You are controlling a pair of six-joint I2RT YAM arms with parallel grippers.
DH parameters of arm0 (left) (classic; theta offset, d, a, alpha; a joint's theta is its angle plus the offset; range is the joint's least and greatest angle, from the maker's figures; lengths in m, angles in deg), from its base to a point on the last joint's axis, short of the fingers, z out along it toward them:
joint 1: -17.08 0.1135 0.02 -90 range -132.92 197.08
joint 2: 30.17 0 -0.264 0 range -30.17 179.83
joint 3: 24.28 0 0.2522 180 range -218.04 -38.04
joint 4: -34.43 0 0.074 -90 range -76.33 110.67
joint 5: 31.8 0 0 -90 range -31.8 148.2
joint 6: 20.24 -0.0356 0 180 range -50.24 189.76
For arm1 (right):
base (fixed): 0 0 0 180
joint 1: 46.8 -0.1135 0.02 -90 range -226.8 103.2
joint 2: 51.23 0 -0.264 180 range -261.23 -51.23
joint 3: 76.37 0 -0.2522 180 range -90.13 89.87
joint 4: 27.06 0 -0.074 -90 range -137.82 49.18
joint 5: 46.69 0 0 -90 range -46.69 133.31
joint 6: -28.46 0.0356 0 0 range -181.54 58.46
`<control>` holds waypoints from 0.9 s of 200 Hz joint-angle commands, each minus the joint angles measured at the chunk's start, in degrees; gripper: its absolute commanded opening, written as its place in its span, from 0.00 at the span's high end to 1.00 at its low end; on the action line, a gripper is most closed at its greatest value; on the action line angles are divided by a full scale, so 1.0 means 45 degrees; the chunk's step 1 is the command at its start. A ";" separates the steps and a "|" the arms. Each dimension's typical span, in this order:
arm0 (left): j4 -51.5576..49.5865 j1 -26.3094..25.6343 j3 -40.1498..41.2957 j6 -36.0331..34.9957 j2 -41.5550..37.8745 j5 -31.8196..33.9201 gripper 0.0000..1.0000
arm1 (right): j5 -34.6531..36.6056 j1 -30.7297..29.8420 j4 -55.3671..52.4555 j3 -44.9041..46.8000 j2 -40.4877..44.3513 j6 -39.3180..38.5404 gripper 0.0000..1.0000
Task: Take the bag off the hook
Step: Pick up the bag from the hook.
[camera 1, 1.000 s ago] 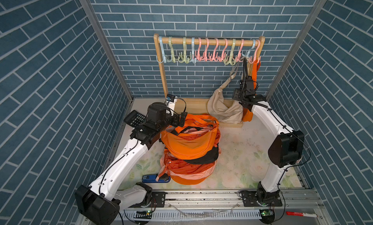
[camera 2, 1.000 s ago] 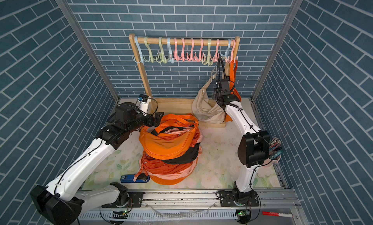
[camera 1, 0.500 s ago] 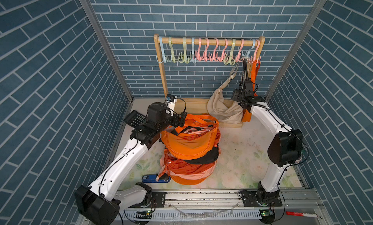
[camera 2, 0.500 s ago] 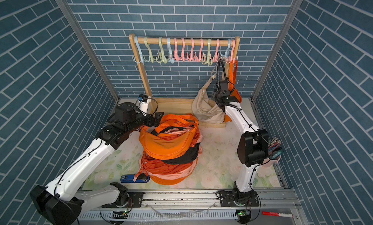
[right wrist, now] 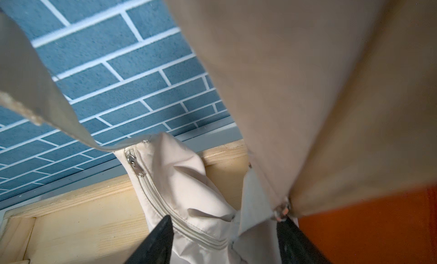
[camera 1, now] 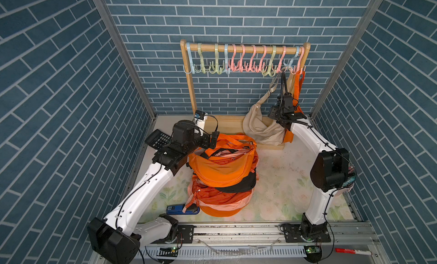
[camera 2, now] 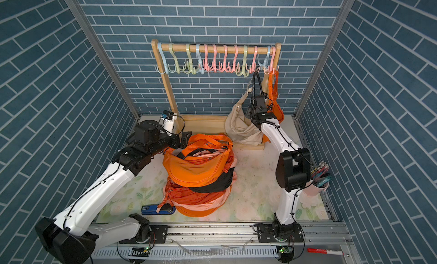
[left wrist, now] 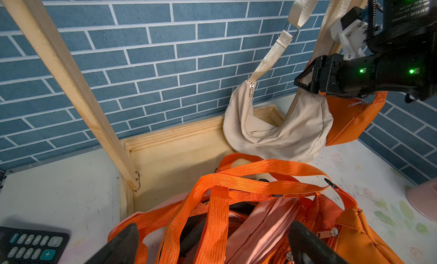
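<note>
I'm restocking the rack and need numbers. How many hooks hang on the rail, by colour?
Blue hooks: 3
Green hooks: 3
Pink hooks: 6
Total: 12
</note>
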 commanded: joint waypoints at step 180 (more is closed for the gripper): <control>0.2070 0.0205 0.0053 -0.0517 0.0757 -0.0869 0.01 | -0.1327 -0.0091 0.1883 0.2786 0.2548 -0.0052 1.00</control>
